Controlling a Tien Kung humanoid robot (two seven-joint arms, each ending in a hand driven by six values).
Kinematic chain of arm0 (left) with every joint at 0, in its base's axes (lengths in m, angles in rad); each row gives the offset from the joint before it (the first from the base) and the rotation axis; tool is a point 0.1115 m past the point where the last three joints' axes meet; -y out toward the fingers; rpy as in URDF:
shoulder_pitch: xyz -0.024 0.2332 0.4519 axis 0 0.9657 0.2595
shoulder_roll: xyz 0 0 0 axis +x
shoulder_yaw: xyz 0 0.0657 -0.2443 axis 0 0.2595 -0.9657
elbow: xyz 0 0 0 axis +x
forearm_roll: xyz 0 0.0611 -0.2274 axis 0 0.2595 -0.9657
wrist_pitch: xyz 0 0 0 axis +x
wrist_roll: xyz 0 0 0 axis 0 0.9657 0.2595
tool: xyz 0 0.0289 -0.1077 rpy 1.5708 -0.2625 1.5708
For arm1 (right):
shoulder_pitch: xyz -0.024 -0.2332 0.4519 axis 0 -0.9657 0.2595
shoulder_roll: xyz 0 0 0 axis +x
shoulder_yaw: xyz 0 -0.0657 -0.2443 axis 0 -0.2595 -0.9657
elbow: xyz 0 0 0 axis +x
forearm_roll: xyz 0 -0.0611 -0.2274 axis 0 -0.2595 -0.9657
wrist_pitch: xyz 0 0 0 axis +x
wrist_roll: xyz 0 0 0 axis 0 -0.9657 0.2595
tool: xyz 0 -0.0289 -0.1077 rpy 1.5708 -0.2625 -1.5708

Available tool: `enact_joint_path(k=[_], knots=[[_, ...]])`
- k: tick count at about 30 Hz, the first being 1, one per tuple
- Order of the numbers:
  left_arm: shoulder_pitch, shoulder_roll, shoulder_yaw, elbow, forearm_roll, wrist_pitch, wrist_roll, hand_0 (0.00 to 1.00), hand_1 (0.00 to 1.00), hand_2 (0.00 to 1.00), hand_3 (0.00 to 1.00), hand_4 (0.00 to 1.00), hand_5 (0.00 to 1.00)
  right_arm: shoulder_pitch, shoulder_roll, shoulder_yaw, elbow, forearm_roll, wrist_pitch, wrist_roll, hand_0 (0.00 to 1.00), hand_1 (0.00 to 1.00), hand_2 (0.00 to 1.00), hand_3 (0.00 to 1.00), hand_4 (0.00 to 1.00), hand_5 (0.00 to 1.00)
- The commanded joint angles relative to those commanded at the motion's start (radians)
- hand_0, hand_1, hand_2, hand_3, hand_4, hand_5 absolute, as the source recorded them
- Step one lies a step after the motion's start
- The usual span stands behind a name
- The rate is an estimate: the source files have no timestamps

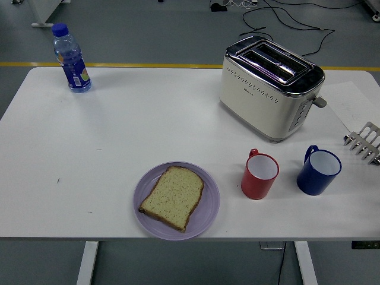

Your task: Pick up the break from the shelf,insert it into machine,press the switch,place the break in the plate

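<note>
Well, from where I stand neither of the robot's black arms reaches into sight, so I cannot tell whether its hands are open or holding anything. A single slice of brown-crusted bread lies flat on the round lilac plate near the table's front edge, slightly left of centre. Behind and to the right sits the cream and chrome two-slot toaster, its slots showing nothing sticking out and its side lever sitting high on the end. At the far right edge, a small silver wire rack pokes into sight, and I see no bread in the part that shows.

As I read it, the bread resting on the plate is the last step's result, so the job looks finished, or else the scene is laid out like this before any start; the view alone does not settle which. Nothing seems left to do if it is the former.

Between toaster and plate stand a red mug and, just to its right, a blue mug, both empty-looking. A clear water bottle with a blue cap stands at the white table's far left corner.
</note>
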Motion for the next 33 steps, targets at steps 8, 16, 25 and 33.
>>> enact_joint_path(k=[8, 16, 25, 33], knots=[[0.000, 0.000, -0.002, 0.000, 0.003, 0.000, 0.000, 0.650, 0.568, 0.597, 0.600, 0.301, 0.977, -0.010, 0.002, 0.013, -0.001, 0.007, -0.025, -0.016, 0.733, 0.685, 0.712, 0.646, 0.500, 0.288], [0.004, -0.001, -0.012, 0.000, 0.020, -0.001, 0.002, 0.650, 0.568, 0.597, 0.600, 0.301, 0.978, -0.019, 0.004, 0.018, -0.002, 0.022, -0.041, -0.020, 0.723, 0.669, 0.702, 0.632, 0.484, 0.292], [0.011, -0.002, -0.020, 0.000, 0.040, -0.005, 0.004, 0.650, 0.568, 0.597, 0.600, 0.301, 0.978, -0.029, 0.001, 0.018, -0.005, 0.030, -0.042, -0.020, 0.726, 0.665, 0.698, 0.630, 0.485, 0.293], [0.017, -0.004, -0.025, 0.000, 0.052, -0.008, 0.004, 0.650, 0.568, 0.597, 0.600, 0.300, 0.979, -0.037, 0.000, 0.019, -0.006, 0.041, -0.039, -0.016, 0.724, 0.664, 0.698, 0.629, 0.480, 0.289]])
